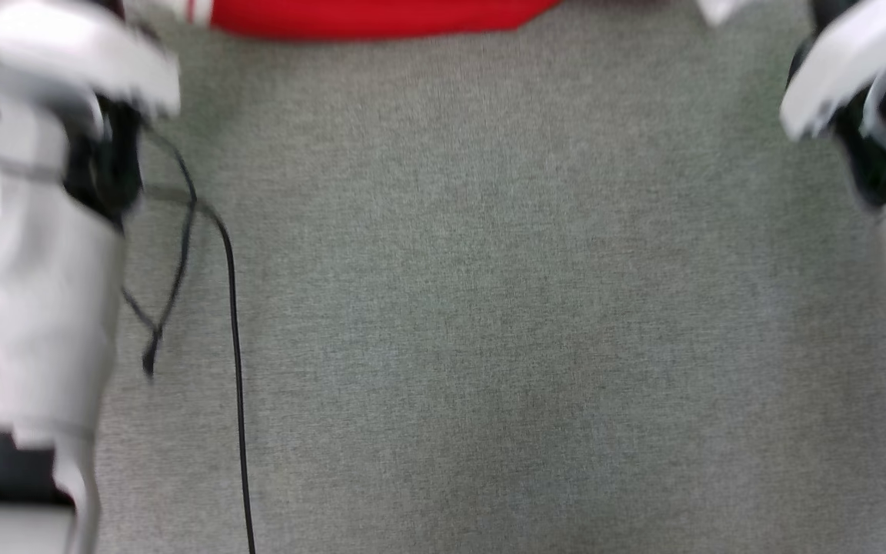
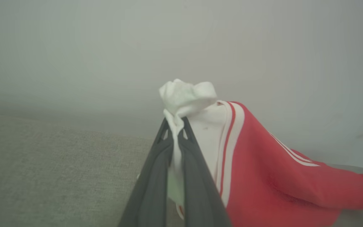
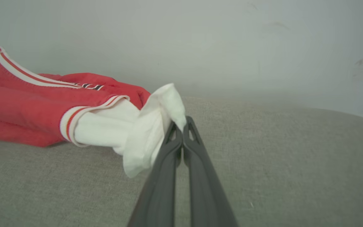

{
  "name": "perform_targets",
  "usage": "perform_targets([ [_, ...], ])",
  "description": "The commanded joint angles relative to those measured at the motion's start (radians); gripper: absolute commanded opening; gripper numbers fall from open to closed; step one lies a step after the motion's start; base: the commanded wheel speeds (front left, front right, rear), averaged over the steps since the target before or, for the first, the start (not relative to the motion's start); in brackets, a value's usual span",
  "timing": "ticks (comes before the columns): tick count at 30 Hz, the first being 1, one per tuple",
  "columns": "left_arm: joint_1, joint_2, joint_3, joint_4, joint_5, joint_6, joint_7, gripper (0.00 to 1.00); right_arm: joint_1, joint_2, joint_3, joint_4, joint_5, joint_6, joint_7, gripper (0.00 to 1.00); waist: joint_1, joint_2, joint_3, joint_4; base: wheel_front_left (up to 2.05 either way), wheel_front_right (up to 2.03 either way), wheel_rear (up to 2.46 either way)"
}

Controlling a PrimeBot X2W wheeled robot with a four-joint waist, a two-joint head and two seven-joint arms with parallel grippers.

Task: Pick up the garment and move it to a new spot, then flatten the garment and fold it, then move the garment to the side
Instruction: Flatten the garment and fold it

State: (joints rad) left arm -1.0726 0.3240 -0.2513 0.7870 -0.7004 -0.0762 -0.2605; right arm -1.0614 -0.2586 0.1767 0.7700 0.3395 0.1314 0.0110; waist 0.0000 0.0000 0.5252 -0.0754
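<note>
The garment [image 1: 366, 17] is a bright red jersey with white sleeves and striped trim; in the head view just its red lower edge lies along the top of the grey cloth surface [image 1: 489, 308]. In the left wrist view my left gripper [image 2: 175, 123] is shut on a bunched white sleeve of the garment [image 2: 263, 176], which trails off to the right. In the right wrist view my right gripper [image 3: 179, 126] is shut on the other white sleeve, and the garment [image 3: 27, 107] spreads to the left on the cloth.
My pale left forearm [image 1: 28, 269] stands at the head view's left edge and my right forearm [image 1: 874, 115] at its right edge. A thin black cable [image 1: 234, 331] runs down beside the left forearm. A plain grey wall [image 3: 200, 41] rises behind the surface.
</note>
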Motion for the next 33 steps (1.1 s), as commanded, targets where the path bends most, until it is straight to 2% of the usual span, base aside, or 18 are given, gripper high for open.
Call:
perform_targets([
  [1,0.024,-0.001,0.009,-0.009,0.005,0.006,-0.006,0.0,0.02,-0.004,0.002,-0.009,0.007,-0.001,-0.006,0.0,0.0,0.0,-0.029,0.005,0.0,0.0,0.0],
  [8,0.353,-0.036,0.079,-0.145,0.064,0.008,-0.006,0.0,0.295,-0.029,0.006,-0.109,0.063,-0.001,-0.016,0.0,0.0,0.0,-0.134,0.018,0.0,0.0,0.0],
  [15,0.62,-0.071,0.096,-0.251,0.114,0.014,-0.005,0.0,0.567,-0.035,-0.071,-0.235,0.086,-0.001,0.015,0.0,0.0,0.0,-0.246,0.038,0.0,0.0,0.0],
  [24,0.901,-0.082,0.088,-0.347,0.132,0.063,-0.004,0.0,0.911,0.031,-0.206,-0.419,0.064,-0.001,0.084,0.0,0.0,0.0,-0.4,0.053,0.0,0.0,0.0],
  [33,1.125,-0.082,0.063,-0.492,0.137,0.125,0.042,0.0,1.185,0.144,-0.342,-0.647,-0.007,-0.001,0.186,0.0,0.0,0.0,-0.474,0.067,0.0,0.0,0.0],
])
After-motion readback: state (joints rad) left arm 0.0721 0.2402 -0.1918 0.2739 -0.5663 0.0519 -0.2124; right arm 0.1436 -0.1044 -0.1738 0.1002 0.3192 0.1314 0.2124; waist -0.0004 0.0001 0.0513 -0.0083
